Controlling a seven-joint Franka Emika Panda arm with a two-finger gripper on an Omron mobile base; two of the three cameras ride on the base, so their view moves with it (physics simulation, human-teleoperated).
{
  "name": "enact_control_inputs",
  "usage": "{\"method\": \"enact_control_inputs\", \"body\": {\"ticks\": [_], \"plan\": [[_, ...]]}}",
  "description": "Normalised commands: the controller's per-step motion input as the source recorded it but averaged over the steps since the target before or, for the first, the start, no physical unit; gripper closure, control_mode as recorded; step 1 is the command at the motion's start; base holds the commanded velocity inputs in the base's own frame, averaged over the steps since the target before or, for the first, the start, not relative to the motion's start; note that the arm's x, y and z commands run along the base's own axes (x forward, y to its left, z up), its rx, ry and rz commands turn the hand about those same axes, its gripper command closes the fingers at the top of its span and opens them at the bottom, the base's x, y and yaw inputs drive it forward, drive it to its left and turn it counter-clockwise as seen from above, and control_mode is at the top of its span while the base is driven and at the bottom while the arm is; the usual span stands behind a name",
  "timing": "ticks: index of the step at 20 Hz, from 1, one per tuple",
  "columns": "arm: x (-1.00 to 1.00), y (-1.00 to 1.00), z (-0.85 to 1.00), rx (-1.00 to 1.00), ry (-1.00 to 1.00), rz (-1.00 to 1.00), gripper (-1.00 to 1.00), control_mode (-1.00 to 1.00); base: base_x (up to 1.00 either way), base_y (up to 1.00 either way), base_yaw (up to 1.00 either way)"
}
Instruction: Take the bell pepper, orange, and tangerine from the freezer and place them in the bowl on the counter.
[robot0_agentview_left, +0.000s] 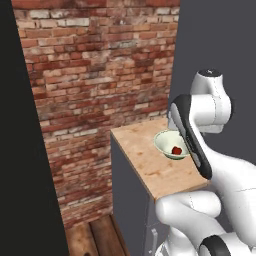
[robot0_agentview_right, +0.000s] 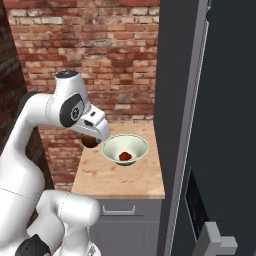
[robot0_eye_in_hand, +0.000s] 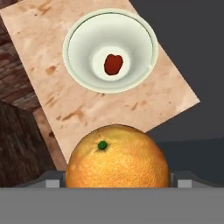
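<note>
We record one bowl (robot0_eye_in_hand: 109, 50), pale greenish-white with a flared rim, standing on the table (robot0_eye_in_hand: 48, 83), a light speckled wooden top over a low grey cabinet with a metal bar handle (robot0_agentview_right: 120, 210). Inside the bowl, at its centre, we list one bell pepper (robot0_eye_in_hand: 113, 64), small, glossy and red; it also shows in the bowl in both base views. We note one orange (robot0_eye_in_hand: 117, 158), round, with a small green stem mark, sitting close before the hand camera and flanked by grey finger parts on both sides. The end effector (robot0_eye_in_hand: 117, 177) is spread wide around this orange and pinches it between its fingers, above the table's near edge in the hand view and short of the bowl. In the right base view we see the fruit as a dark round shape under the white hand, just beside the bowl's left rim. The freezer (robot0_agentview_right: 220, 125), tall and dark blue-grey, stands directly right of the table. A red brick wall (robot0_agentview_left: 95, 65) runs behind the table.
</note>
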Motion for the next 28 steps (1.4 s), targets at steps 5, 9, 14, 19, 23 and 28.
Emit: {"method": "enact_control_inputs", "body": {"ticks": [5, 9, 14, 19, 23, 28], "plan": [[1.0, -0.18, -0.53, 0.0, 0.05, 0.0, 1.0, -1.0, 0.0, 0.0, 0.0], [0.99, -0.2, -0.49, 0.0, 0.08, 0.0, 1.0, -1.0, 0.0, 0.0, 0.0], [0.82, -0.25, -0.43, 0.0, 0.08, 0.0, 1.0, -1.0, 0.0, 0.0, 0.0], [0.66, -0.12, -0.48, 0.0, 0.05, 0.0, 1.0, -1.0, 0.0, 0.0, 0.0], [0.59, -0.15, -0.47, 0.0, 0.01, 0.0, 1.0, -1.0, 0.0, 0.0, 0.0], [0.11, -0.02, -0.33, 0.0, 0.0, 0.0, 1.0, -1.0, 0.0, 0.0, 0.0]]}}
